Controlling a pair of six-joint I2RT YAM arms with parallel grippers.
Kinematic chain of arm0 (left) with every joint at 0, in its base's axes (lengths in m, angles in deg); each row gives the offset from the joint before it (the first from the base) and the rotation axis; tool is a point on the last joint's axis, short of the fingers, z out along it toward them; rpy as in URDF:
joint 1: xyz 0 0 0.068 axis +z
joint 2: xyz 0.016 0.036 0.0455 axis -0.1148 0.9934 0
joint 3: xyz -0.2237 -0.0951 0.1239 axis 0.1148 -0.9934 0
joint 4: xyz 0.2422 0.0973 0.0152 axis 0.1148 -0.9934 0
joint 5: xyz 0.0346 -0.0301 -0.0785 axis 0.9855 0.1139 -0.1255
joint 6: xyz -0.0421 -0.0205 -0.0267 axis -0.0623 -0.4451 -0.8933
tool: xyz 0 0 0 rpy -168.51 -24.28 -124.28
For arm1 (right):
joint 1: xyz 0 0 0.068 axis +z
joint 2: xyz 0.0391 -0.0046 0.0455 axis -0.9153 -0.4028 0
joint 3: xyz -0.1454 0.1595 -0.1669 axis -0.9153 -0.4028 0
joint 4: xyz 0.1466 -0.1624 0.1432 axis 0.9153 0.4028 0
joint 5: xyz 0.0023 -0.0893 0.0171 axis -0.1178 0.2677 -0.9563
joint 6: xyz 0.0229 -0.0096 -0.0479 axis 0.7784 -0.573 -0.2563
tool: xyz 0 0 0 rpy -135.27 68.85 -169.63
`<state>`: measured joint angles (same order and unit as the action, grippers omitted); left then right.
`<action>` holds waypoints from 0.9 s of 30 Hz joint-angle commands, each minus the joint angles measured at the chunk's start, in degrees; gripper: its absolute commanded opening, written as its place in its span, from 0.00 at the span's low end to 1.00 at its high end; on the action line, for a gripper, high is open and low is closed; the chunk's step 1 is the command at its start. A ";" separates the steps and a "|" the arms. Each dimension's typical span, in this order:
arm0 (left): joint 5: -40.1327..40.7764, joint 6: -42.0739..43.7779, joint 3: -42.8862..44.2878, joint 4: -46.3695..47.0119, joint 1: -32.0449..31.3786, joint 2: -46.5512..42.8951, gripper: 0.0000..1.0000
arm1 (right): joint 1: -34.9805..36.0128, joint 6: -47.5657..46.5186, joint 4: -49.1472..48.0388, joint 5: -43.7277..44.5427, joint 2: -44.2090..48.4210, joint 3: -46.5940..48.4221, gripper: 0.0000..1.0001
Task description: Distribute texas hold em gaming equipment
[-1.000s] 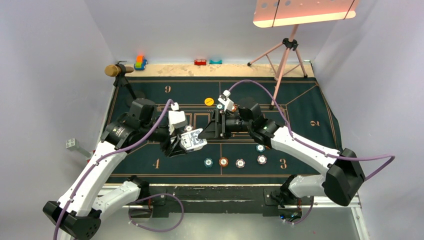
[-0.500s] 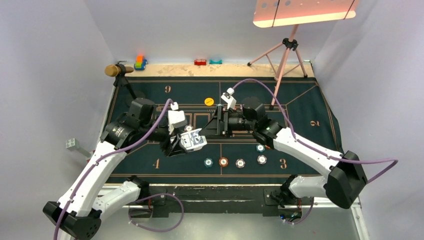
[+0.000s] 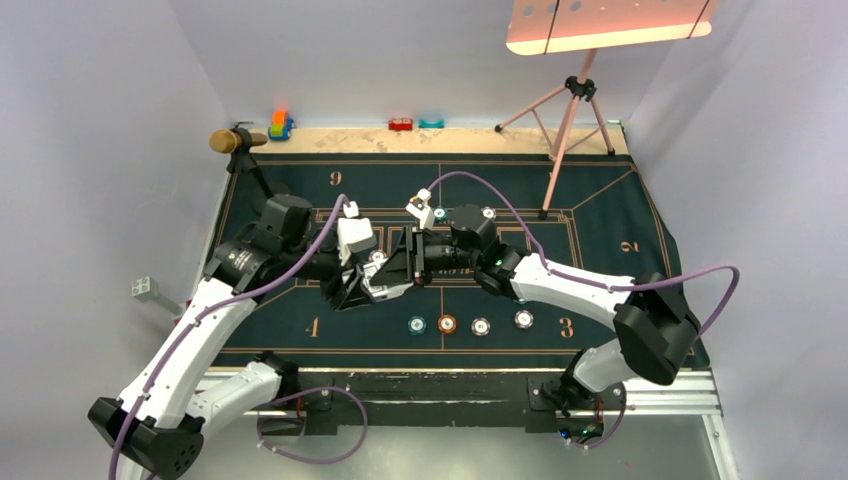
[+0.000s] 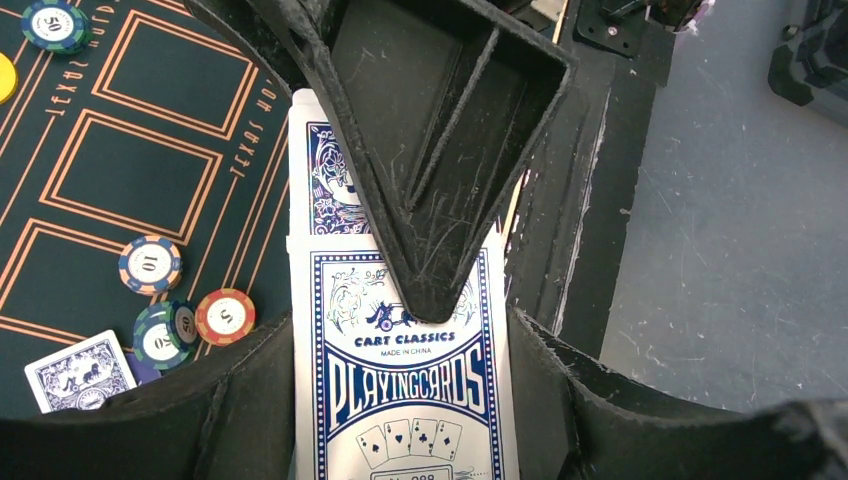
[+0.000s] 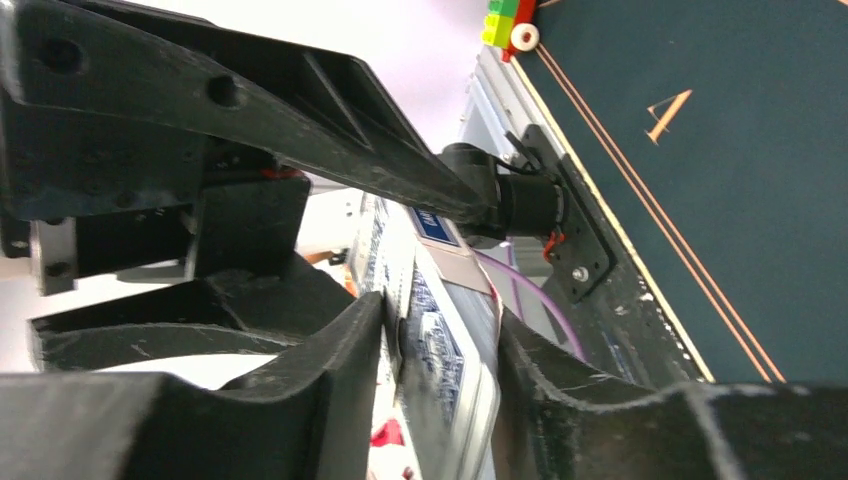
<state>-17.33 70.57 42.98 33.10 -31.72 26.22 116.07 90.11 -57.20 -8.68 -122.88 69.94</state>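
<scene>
**Blue-and-white card box passing between two arms**

Left side: the left gripper is clenched on the card box, one finger on each long edge near the box's printed end. It holds the box off the green mat, over the centre-left of the layout.

Middle: the box's long axis runs from the left gripper out toward the right arm. The far end faces right, and a second blue-patterned layer shows there; I cannot say whether that is a flap or cards.

Right side: the right gripper comes in along that same axis from the right. One finger lies across the box's top face and the other sits below, so the free end is straddled. Whether those jaws are pressing or just bracketing, I cannot tell from either wrist view.

Judgement: the right arm is placed to draw along the box's length, away from the left grip.

Elsewhere: a row of chips lies near the front edge, and a loose card lies face down on the mat.
</scene>
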 commanded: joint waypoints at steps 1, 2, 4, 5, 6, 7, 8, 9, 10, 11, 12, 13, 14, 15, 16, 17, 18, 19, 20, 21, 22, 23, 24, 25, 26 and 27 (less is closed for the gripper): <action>-0.29 1.84 2.74 1.89 0.19 0.07 0.57 | 0.27 2.75 -5.88 -0.01 1.24 1.70 0.36; 0.29 2.62 2.72 1.16 0.17 0.28 0.61 | 0.27 2.82 -6.00 0.17 1.48 1.49 0.31; 1.02 4.73 3.02 -0.84 0.17 1.01 0.72 | 0.27 3.03 -6.24 0.51 1.84 1.06 0.22; 1.41 6.13 3.49 -2.20 0.21 1.55 0.79 | 0.27 3.21 -6.35 0.49 1.84 0.83 0.19; 1.82 6.90 4.02 -3.36 0.21 2.25 0.85 | 0.27 3.46 -6.64 0.47 1.81 0.78 0.17; 2.12 7.86 4.64 -4.56 0.21 3.07 0.95 | 0.32 3.75 -7.02 0.24 1.70 0.60 0.16; 2.16 9.16 5.17 -5.80 0.10 3.68 0.99 | 0.36 3.95 -7.35 0.15 1.61 0.53 0.15; 2.22 10.49 5.73 -7.06 0.10 4.23 1.00 | 0.36 3.98 -7.34 0.15 1.59 0.49 0.14; 2.76 11.71 6.16 -8.24 0.02 4.80 1.00 | 0.34 3.99 -7.34 0.22 1.55 0.48 0.14; 3.30 12.54 6.54 -9.11 -0.06 5.25 1.00 | 0.36 3.94 -7.20 0.21 1.65 0.56 0.13; 3.72 13.53 6.85 -10.39 -0.07 5.61 1.00 | 0.36 3.86 -6.82 0.21 1.74 0.63 0.13; 4.04 14.24 6.95 -10.81 -0.18 5.63 1.00 | 0.36 3.70 -6.55 0.33 1.87 0.64 0.13; 4.27 14.95 6.82 -10.94 -0.26 5.40 1.00 | 0.38 3.45 -6.20 0.39 1.91 0.81 0.13; 4.61 15.62 6.29 -10.70 -0.42 4.93 1.00 | 0.41 3.32 -5.89 0.31 1.85 0.92 0.13; 5.34 15.89 5.95 -10.03 -0.82 4.41 1.00 | 0.37 3.22 -5.40 0.35 1.74 1.20 0.13; 6.08 16.22 5.48 -9.41 -1.17 4.07 1.00 | 0.36 3.08 -4.88 0.25 1.50 1.45 0.13; 6.63 16.67 5.52 -9.14 -1.64 3.91 1.00 | 0.36 3.03 -4.48 0.18 1.18 1.86 0.13; 6.98 17.23 5.63 -9.26 -2.20 4.00 1.00 | 0.34 3.02 -3.97 0.06 0.88 2.24 0.14; 7.03 17.97 5.83 -9.58 -2.86 4.11 1.00 | 0.36 2.98 -3.72 -0.05 0.67 2.47 0.14; 7.39 18.61 5.91 -9.71 -3.65 4.22 1.00 | 0.36 3.09 -3.47 -0.10 0.43 2.64 0.14; 8.07 19.00 5.80 -9.82 -4.49 4.30 1.00 | 0.36 3.09 -3.21 -0.08 0.36 2.74 0.15; 8.90 19.34 5.67 -9.76 -5.30 4.43 1.00 | 0.34 3.11 -3.07 -0.02 0.36 2.83 0.15; 9.64 19.63 5.47 -9.56 -5.76 4.63 1.00 | 0.36 3.11 -2.90 0.03 0.35 2.85 0.15; 10.10 19.90 5.30 -9.44 -5.92 4.73 0.99 | 0.36 3.07 -2.75 0.15 0.41 2.85 0.15; 10.38 20.05 5.25 -9.40 -6.02 5.02 0.96 | 0.36 2.95 -2.51 0.27 0.56 2.85 0.16; 10.54 20.18 5.25 -9.48 -6.07 5.24 0.92 | 0.36 2.79 -2.20 0.34 0.68 2.90 0.15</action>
<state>-8.58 87.71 47.48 23.79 -37.05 31.03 116.11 93.19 -58.40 -8.20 -122.84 69.92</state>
